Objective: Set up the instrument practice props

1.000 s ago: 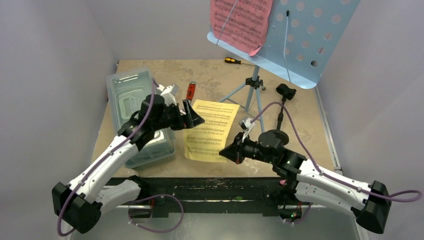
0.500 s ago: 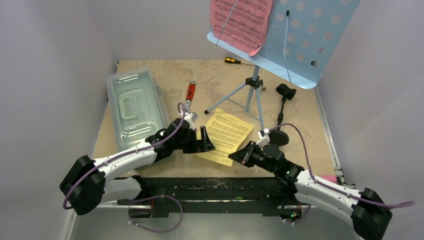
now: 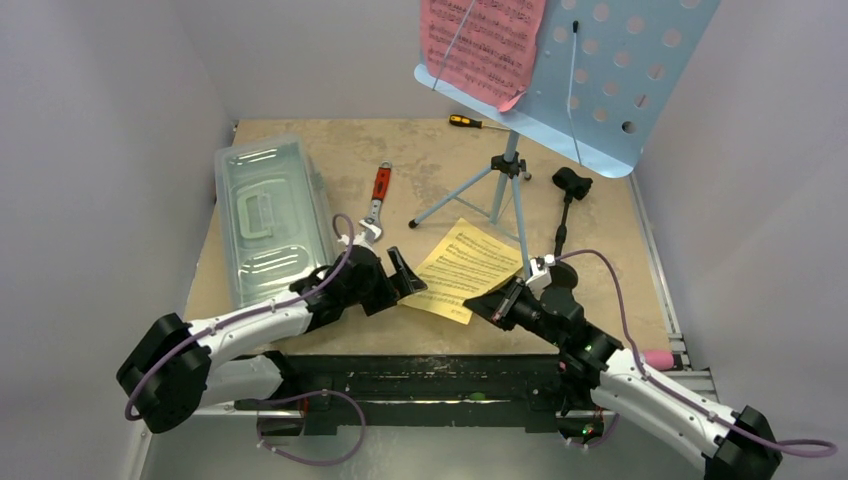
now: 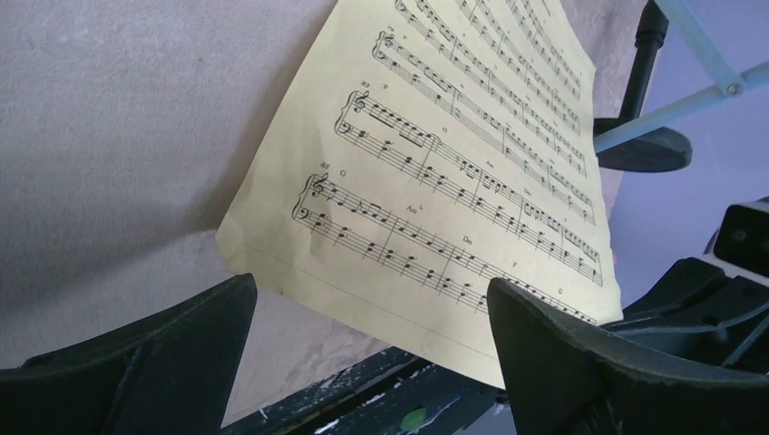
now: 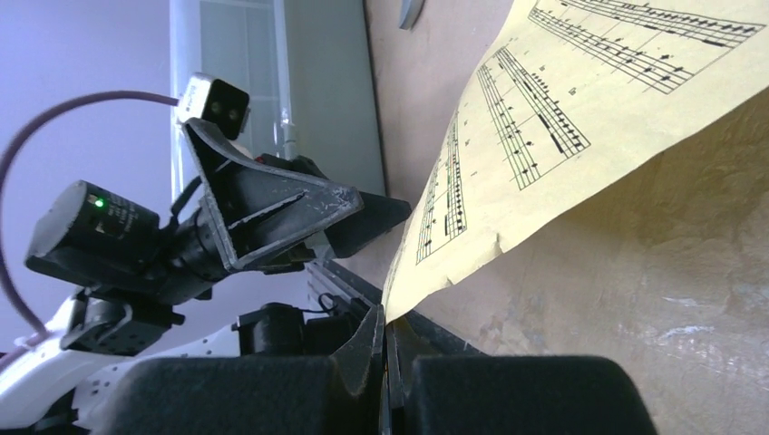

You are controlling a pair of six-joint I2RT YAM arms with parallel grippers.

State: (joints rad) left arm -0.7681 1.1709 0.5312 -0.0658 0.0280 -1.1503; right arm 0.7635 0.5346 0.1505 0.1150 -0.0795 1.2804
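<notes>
The yellow sheet-music page (image 3: 468, 270) lies tilted on the table with its near corner lifted. My right gripper (image 3: 480, 307) is shut on that corner (image 5: 390, 308). My left gripper (image 3: 405, 280) stands open just left of the page, and its fingers (image 4: 553, 344) frame the page's near edge (image 4: 435, 172) without touching it. A pink page (image 3: 480, 40) rests on the light blue music stand (image 3: 620, 90). The black mic stand (image 3: 565, 215) rises behind my right arm, and its round base (image 4: 648, 149) shows in the left wrist view. The pink toy microphone (image 3: 657, 357) lies by the right rail.
A clear lidded box (image 3: 270, 220) sits at the left. A red-handled wrench (image 3: 378, 195) lies between the box and the tripod legs (image 3: 470, 195). A screwdriver (image 3: 470, 122) is at the back. The table's near edge runs just under both grippers.
My left gripper has opened the last bit to fully open and moved down. My right gripper has kept its hold and dragged the page to the right, turning it.
</notes>
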